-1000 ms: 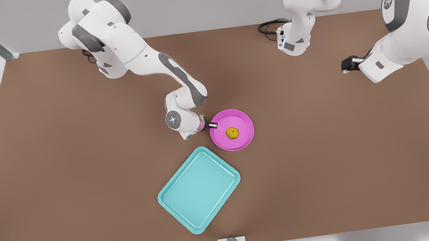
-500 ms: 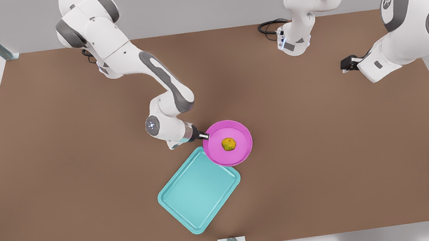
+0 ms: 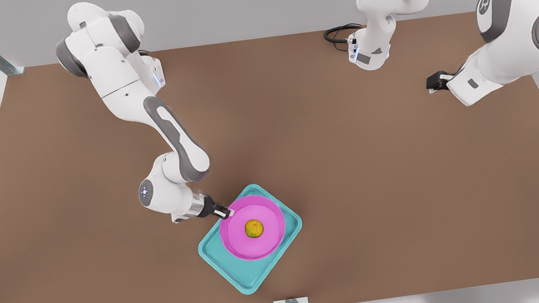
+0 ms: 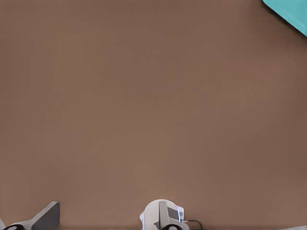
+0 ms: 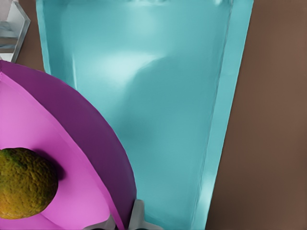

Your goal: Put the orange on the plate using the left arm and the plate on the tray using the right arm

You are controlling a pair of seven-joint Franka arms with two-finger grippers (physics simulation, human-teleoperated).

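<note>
- Your right gripper is on the front view's left, clamped on the rim of the plate at the edge facing the arm; the right wrist view shows its fingertips pinching that rim.
- The plate hangs over the tray, and the wrist view suggests it is above the tray floor, not on it. Judge it as not yet set down.
- The orange sits loose near the middle of the plate. Keep the plate level as you lower it, or the fruit may roll to the rim.
- Lower straight down until the plate's base rests flat inside the tray's raised edge, then let go.
- The plate sits toward the tray's far end; that looks fine, so avoid sliding it sideways.
- Your left gripper waits well apart at the front view's right, above bare table; you cannot tell whether its fingers are open.
</note>
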